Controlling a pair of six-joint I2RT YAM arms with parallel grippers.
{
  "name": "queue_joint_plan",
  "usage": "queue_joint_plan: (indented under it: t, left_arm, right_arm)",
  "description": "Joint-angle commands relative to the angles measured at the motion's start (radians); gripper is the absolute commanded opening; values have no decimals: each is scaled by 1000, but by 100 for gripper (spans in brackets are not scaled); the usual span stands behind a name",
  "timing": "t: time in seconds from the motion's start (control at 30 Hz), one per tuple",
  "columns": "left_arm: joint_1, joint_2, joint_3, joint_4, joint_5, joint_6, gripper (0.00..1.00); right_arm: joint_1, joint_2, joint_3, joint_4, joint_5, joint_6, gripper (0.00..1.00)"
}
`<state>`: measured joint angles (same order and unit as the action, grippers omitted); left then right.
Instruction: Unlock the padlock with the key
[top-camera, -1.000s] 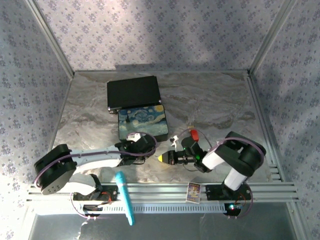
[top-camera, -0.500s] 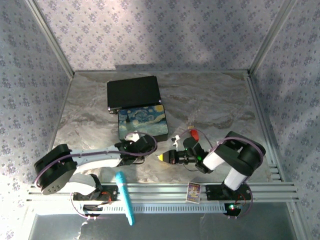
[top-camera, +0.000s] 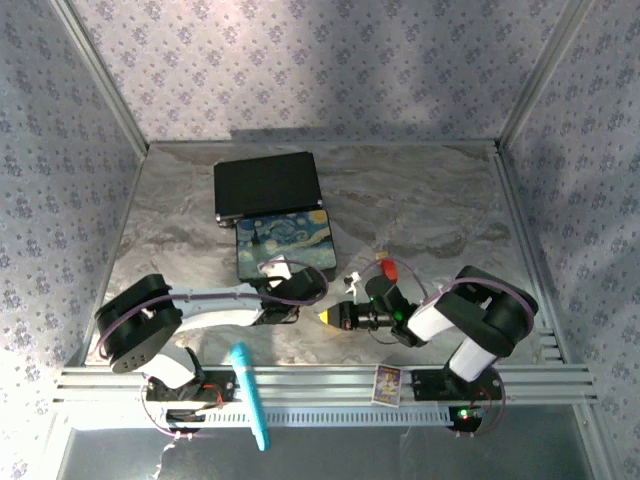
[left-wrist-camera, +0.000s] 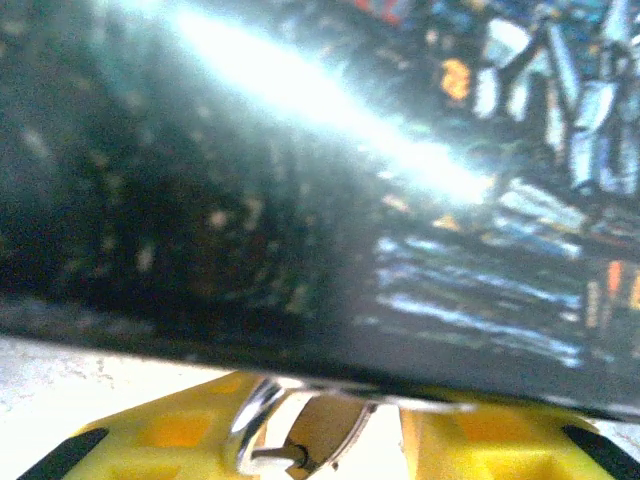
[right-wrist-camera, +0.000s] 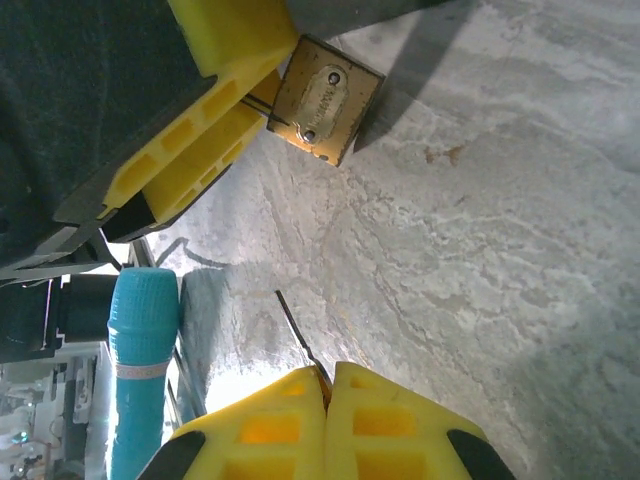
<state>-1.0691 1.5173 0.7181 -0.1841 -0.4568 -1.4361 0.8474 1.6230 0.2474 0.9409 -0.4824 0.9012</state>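
The small brass padlock (right-wrist-camera: 325, 98) rests on the marble, loose between my left gripper's open yellow fingers (right-wrist-camera: 215, 110). From the left wrist, the padlock (left-wrist-camera: 325, 435) and its silver shackle (left-wrist-camera: 248, 425) sit between the fingers of my left gripper (left-wrist-camera: 330, 445), right under the painted box (left-wrist-camera: 450, 200). My right gripper (right-wrist-camera: 328, 372) is shut on the key (right-wrist-camera: 300, 335). Its thin shaft sticks out toward the padlock, a short way off. The key's head is hidden between the pads. From above, my right gripper (top-camera: 328, 316) faces my left gripper (top-camera: 290, 292).
The starry painted box (top-camera: 285, 245) stands just behind the left gripper, with a black case (top-camera: 265, 185) beyond it. A teal tool (top-camera: 250, 395) lies by the front rail, and a small card (top-camera: 387, 382) rests on the rail. A small red piece (top-camera: 389, 269) sits beside the right arm.
The left arm's elbow has swung right and up, and its gripper has shifted slightly right, toward the right gripper. The right gripper has barely moved.
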Motion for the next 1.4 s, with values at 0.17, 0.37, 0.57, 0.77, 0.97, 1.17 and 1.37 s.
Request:
queue_joint_plan:
  t: [0.17,0.37,0.57,0.77,0.97,1.17,1.37]
  left_arm:
    - [-8,-3,-13,-111,-26,-6,45]
    - [-15,38,-13,-42,5,19,57]
    - [-19,40,-29,-22,31,26,35]
    - [-26,21,-60,-20,32,16,28]
    - [-26,-18,-94,-2,47,13,15]
    - [4,-81,-138,105,160,-3,11]
    - [23,-139,-153,115,211,-13,7]
  right_arm:
    - [15,60,33,22,1,-4,0]
    - [24,99,49,56,-8,11,0]
    - [25,91,46,49,-4,14,0]
    - [26,91,49,37,-3,14,0]
    - [27,101,60,41,-5,20,0]
    - [19,139,65,77,-2,69,0]
    - [17,163,67,105,7,93,0]
